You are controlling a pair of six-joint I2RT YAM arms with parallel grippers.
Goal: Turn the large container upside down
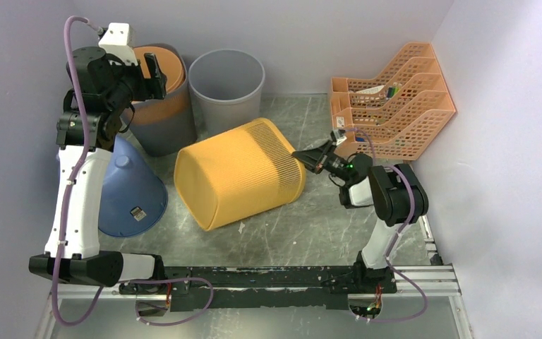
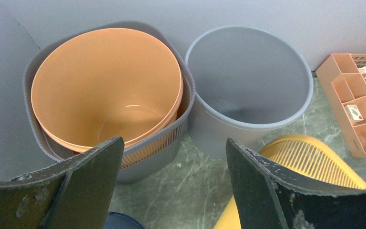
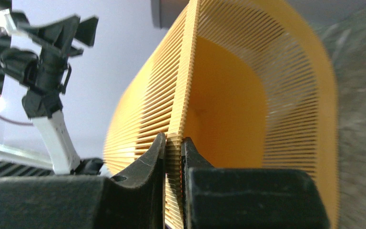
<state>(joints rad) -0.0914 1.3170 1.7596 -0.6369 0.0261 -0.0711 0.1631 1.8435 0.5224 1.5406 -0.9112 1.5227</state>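
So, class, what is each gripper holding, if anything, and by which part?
The right gripper pinches the yellow basket by its slatted rim; the left gripper is open, holding nothing.

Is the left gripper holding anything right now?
No, in the left wrist view the left gripper stands wide open with nothing between its jaws, just the orange bucket and grey bin beyond.
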